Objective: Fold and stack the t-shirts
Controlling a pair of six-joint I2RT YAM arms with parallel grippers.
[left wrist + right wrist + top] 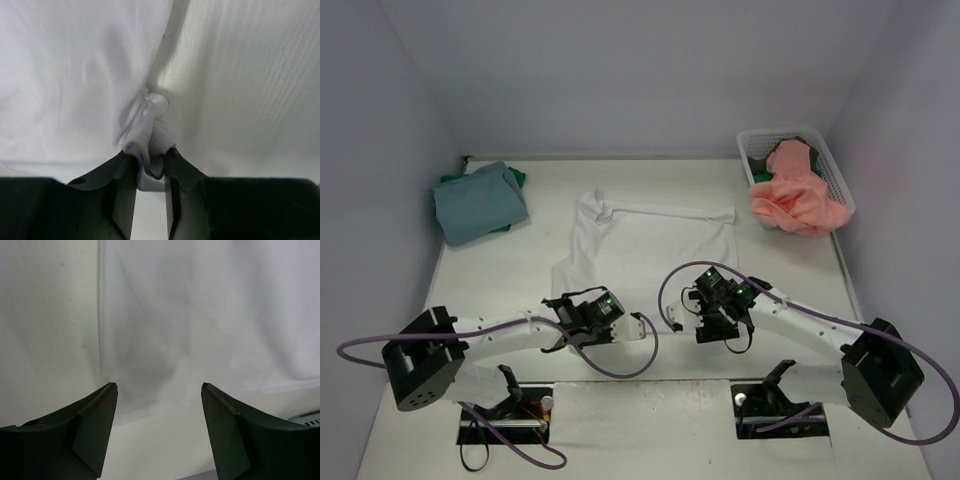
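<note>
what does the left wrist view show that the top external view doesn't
Only the left wrist: a bunched fold of the white t-shirt pinched in the left gripper. Only the top external: the whole shirt spread out, a light blue t-shirt lying on a green t-shirt at far left, and a salmon pink t-shirt spilling from the basket at far right. Both: the white t-shirt, with the left gripper at its near edge.

Left arm (500, 335): low, extended toward 3 o'clock from its base.
Left gripper (150, 159): jaws nearly together, pinching a fold of white t-shirt (75, 75).
Right arm (810, 322): extended toward 10 o'clock.
Right gripper (159, 386): jaws apart, holding nothing.
</note>
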